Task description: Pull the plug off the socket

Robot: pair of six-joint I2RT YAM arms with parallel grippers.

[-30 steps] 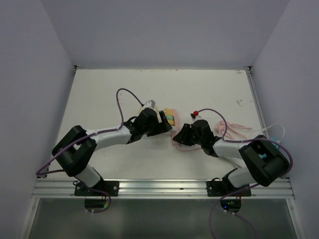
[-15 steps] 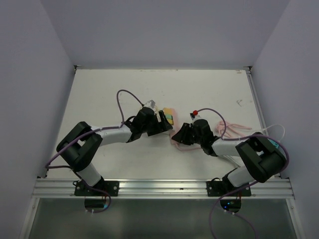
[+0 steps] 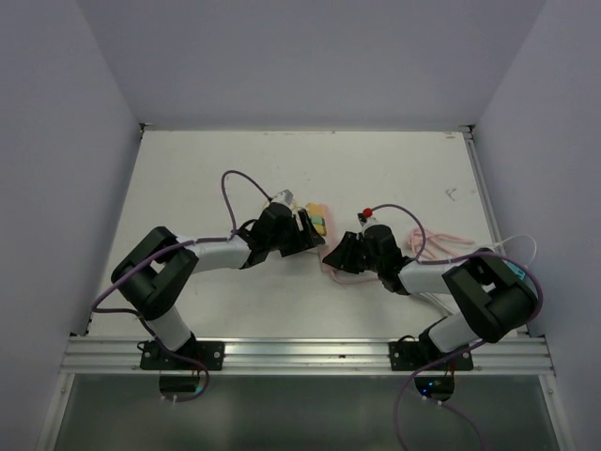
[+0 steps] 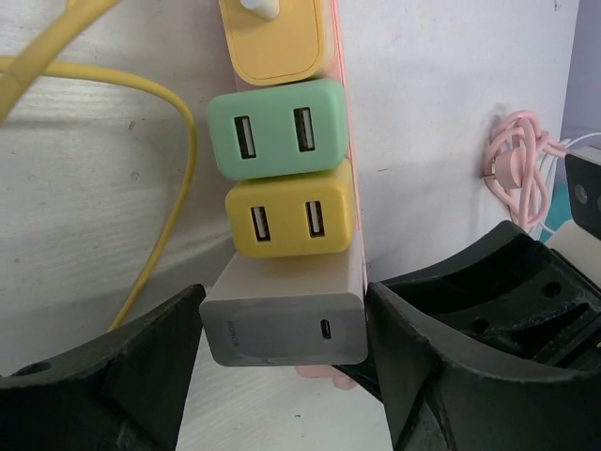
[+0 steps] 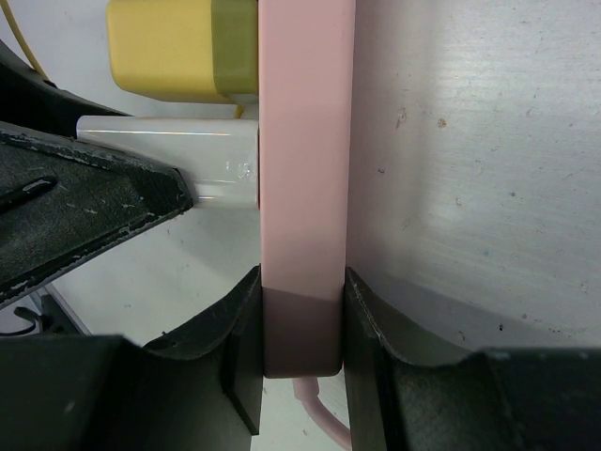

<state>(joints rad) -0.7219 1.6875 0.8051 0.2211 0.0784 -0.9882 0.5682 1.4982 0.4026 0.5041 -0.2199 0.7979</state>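
A pink power strip (image 5: 305,188) lies on the white table, and my right gripper (image 5: 300,329) is shut on its near end. Several plugs sit in it: a white-grey charger (image 4: 286,315), a yellow USB plug (image 4: 291,218), a green USB plug (image 4: 277,127) and another yellow plug (image 4: 277,42). My left gripper (image 4: 285,329) is closing on the white-grey charger, with a finger at each side. In the top view the left gripper (image 3: 305,230) and right gripper (image 3: 340,256) meet at the strip (image 3: 328,267). The charger is hidden there.
A coiled pink cable (image 3: 441,242) lies to the right of the strip, and it also shows in the left wrist view (image 4: 516,169). A yellow cable (image 4: 141,94) loops on the table left of the plugs. Walls enclose the table on three sides.
The left arm's elbow has shifted right and up a little. Both grippers stay at the strip with barely any movement.
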